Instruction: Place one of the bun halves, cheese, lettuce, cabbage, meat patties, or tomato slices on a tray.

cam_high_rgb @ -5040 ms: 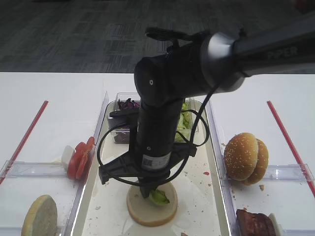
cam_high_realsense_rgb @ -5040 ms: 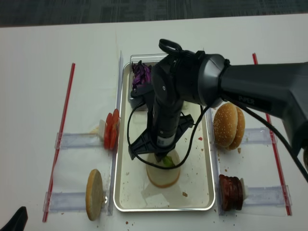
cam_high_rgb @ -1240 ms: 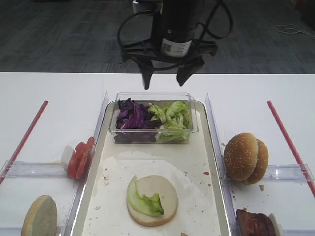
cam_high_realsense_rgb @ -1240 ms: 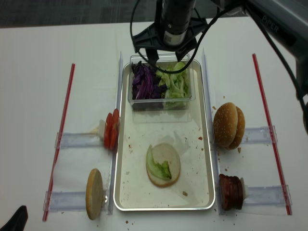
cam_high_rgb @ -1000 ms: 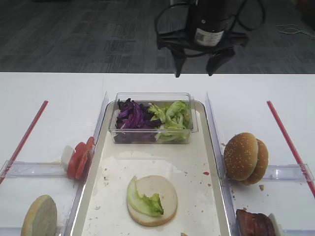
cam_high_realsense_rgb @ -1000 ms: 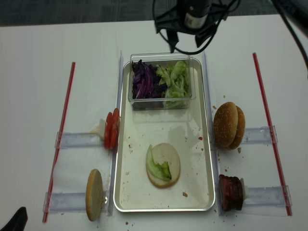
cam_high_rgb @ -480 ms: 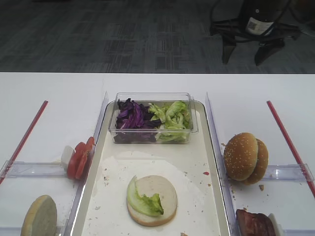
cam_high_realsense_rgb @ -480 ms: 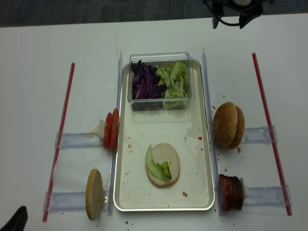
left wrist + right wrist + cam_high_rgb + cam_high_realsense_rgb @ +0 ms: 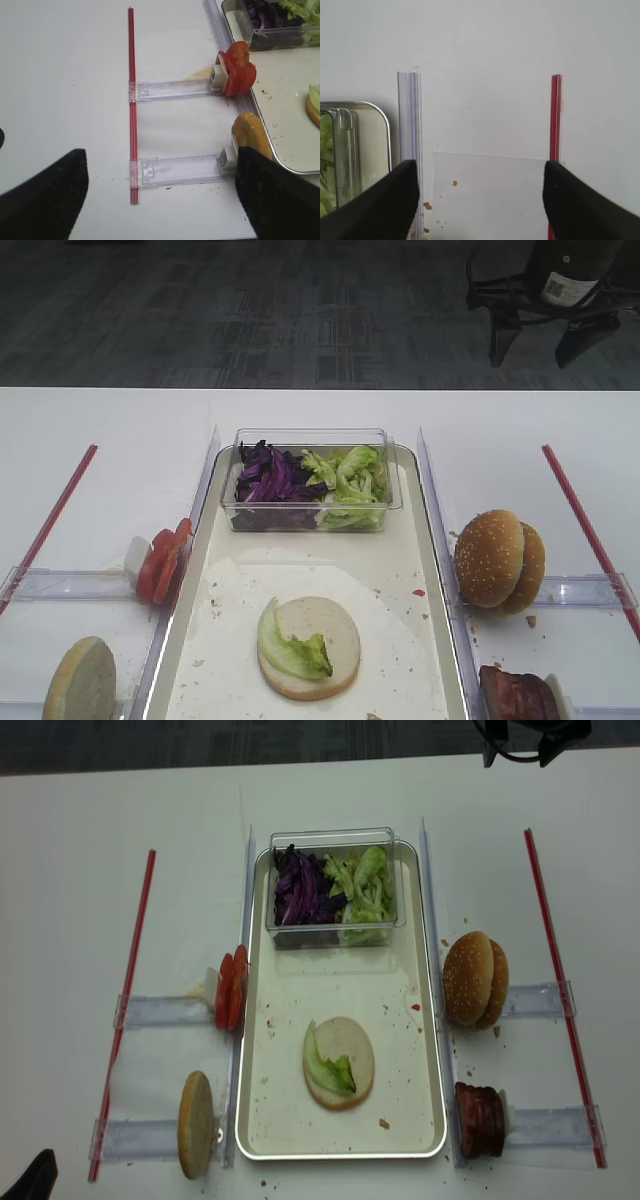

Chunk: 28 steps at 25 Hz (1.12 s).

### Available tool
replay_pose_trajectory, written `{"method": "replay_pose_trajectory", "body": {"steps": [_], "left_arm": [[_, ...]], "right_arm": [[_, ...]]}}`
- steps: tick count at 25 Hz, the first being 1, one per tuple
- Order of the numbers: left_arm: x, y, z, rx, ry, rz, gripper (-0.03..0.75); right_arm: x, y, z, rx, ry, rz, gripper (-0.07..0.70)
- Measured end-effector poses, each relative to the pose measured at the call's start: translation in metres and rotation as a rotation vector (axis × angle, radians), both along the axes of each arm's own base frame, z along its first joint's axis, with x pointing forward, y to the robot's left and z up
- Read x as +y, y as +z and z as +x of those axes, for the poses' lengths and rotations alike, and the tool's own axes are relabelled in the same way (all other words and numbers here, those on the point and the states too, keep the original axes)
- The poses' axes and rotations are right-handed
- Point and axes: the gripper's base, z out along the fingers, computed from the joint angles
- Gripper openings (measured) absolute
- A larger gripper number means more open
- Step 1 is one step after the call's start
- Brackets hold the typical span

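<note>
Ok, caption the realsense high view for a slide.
Lettuce on a bun half in the tray; open right gripper above.

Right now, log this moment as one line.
right claw: open, empty, raised | lettuce: on bun half | bun half: on tray

On my tray [image 9: 262, 1125], a long silvery pan speckled with crumbs, one pale flat bun half [image 9: 343, 1063] lies cut side up with a green lettuce leaf [image 9: 327, 1069] draped over its left edge. More lettuce [image 9: 366, 890] and purple cabbage [image 9: 298, 888] sit at the far end. Tomato slices [image 9: 231, 990] stand on edge left of the tray, another pale bun half [image 9: 197, 1124] nearer. On the right stand sesame domes [image 9: 475, 980] and what look like meat patties [image 9: 480, 1119].
</note>
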Motion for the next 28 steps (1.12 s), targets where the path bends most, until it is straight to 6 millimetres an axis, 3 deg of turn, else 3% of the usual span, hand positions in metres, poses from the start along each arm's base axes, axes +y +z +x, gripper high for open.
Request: {"method": "replay_pose_trajectory", "body": {"steps": [7,13,20,28], "left_arm": [[0.0,0.0,0.0,0.0,0.0,0.0,0.575],[0.0,0.0,0.0,0.0,0.0,0.0,0.575],[0.0,0.0,0.0,0.0,0.0,0.0,0.575],[0.0,0.0,0.0,0.0,0.0,0.0,0.575]], "right_arm": [[0.0,-0.001,0.0,0.001,0.033,-0.006,0.531],[-0.001,0.008,-0.021,0.01,0.059,0.004,0.531],[-0.008,0.04,-0.078,-0.02,0.076,0.002,0.531],[-0.02,0.081,-0.172,-0.128,0.076,0.011,0.531]]}}
